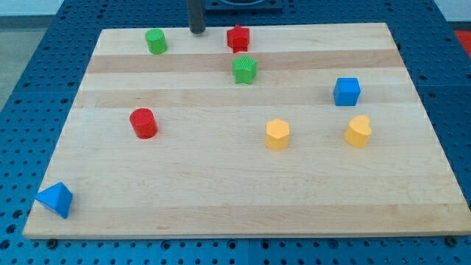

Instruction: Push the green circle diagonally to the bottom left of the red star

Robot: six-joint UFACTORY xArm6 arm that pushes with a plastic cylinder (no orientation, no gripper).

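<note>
- Take the red star as your landmark, near the board's top edge.
- Left of it you find my tip, then the green circle farther left.
- Just below it sits the green star.
- Below-left, well apart: the red cylinder; far beyond, the blue triangle.
- Below-right: the blue cube, the yellow hexagon, the yellow heart.

The rod's upper part is cut off by the view's top; my tip meets the table's far edge.

Green star crowds red star's lower side; leftward lies open.
</note>
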